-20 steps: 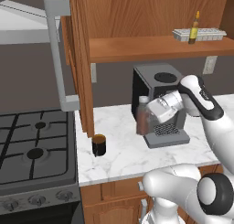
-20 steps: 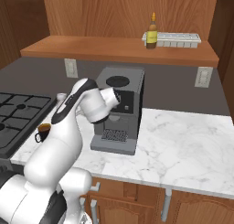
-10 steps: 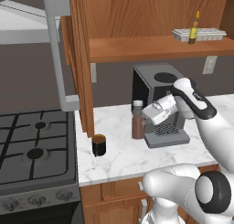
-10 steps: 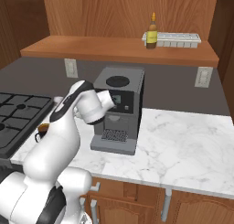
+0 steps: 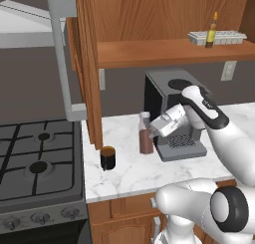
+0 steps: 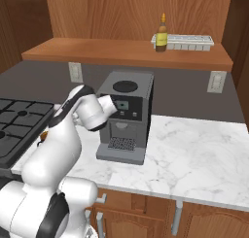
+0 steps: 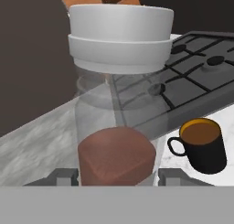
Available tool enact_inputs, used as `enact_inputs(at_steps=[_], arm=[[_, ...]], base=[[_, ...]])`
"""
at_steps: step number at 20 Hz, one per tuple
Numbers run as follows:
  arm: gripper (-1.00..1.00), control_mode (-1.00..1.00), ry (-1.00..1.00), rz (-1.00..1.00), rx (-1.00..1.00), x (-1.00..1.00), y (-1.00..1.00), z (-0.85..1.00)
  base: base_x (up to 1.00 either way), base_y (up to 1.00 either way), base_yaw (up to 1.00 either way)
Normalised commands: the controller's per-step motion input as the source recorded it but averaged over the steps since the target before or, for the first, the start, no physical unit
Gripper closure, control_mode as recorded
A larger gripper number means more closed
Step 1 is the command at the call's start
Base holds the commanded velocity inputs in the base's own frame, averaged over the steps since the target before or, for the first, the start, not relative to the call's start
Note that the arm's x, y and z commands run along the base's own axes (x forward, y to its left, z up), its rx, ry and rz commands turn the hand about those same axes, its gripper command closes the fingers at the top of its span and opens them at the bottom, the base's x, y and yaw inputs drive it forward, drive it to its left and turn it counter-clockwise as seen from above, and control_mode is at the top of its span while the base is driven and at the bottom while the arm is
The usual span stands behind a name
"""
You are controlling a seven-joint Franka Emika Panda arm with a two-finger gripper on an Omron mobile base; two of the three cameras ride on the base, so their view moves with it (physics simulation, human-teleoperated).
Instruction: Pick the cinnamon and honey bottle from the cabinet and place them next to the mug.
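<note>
One cinnamon (image 7: 116,118) jar stands upright between the fingers of the half-open pincer (image 7: 116,178), gripped there.

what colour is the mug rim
Brownish gold on the dark mug, clearest in the hand view.

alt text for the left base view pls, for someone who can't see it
A white robot arm's fingers grip a cinnamon jar in the air above a marble counter, between a dark mug and a grey coffee machine. A honey bottle stands on the wooden cabinet shelf above, beside a pale tray; a gas stove sits at left.
</note>
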Motion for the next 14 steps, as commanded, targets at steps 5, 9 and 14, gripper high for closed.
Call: enact_inputs(at_steps=[5, 9, 14], arm=[[1.0, -1.0, 0.0, 0.0, -0.04, 0.0, 0.01, -0.14], [1.0, -1.0, 0.0, 0.0, -0.06, 0.0, 0.02, -0.12], [1.0, -1.0, 0.0, 0.0, -0.07, 0.02, 0.05, -0.07]], base=[[0.0, 0.0, 0.0], [0.0, 0.0, 0.0], [0.0, 0.0, 0.0]])
